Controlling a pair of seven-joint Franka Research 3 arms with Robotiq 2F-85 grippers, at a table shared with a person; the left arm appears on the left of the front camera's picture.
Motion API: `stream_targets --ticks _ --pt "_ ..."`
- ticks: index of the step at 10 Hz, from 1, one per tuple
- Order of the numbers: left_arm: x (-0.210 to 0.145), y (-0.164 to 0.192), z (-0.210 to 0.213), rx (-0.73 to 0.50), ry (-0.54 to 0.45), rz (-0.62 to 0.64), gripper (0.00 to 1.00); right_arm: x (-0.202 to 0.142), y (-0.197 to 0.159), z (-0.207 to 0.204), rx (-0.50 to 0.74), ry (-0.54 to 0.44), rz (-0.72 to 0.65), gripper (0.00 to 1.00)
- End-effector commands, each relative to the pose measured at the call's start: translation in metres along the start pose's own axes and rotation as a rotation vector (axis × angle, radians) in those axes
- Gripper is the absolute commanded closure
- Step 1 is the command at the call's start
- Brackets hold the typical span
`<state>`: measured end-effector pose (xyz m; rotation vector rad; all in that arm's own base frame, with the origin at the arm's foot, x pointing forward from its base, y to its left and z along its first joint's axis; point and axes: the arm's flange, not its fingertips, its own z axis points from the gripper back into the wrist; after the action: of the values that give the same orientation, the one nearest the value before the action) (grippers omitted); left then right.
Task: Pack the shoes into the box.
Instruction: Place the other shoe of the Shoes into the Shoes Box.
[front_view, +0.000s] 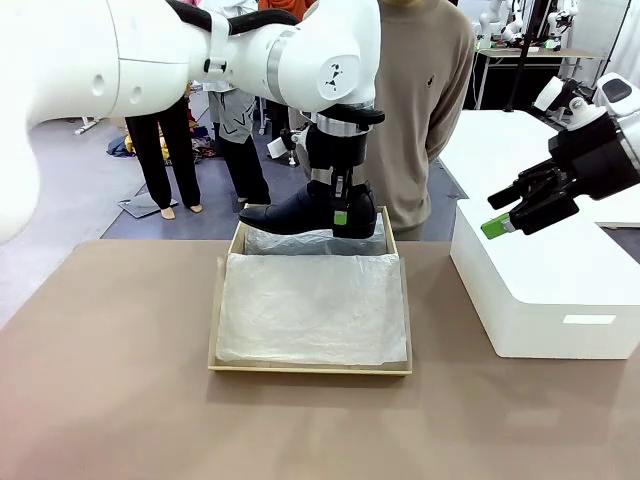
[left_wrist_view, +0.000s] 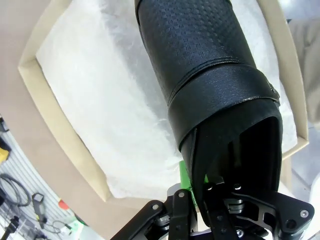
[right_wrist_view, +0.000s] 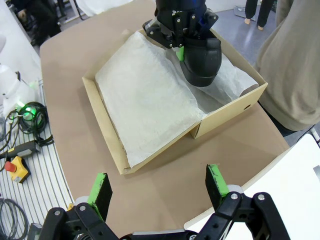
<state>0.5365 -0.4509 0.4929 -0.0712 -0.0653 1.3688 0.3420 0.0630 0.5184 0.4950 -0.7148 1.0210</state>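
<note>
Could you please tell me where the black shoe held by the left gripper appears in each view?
Front view: black shoe at upper centre, held by the left gripper over the far end of the box.
Left wrist view: the shoe runs from top centre to bottom right, above the tissue paper.
Right wrist view: the shoe is at top centre.
Shared landmark: the tan, tissue-lined box.
</note>
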Motion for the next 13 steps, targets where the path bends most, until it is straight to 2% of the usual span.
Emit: stream_targets --ticks 1,5,10,13 --pt "0.000 0.001 0.004 -0.005 0.002 -0.008 1.00 0.000 -0.003 -0.003 0.013 -0.035 0.021 0.00" --pt "-0.001 0.000 -0.003 0.000 0.003 -0.013 1.00 0.000 -0.003 -0.003 0.013 -0.035 0.021 0.00" --pt "-0.009 -0.004 -0.013 -0.035 -0.026 0.154 1.00 0.000 -0.003 -0.003 0.013 -0.035 0.021 0.00" --pt "-0.016 -0.006 -0.018 -0.032 -0.031 0.131 1.00 0.000 -0.003 -0.003 0.013 -0.035 0.021 0.00"
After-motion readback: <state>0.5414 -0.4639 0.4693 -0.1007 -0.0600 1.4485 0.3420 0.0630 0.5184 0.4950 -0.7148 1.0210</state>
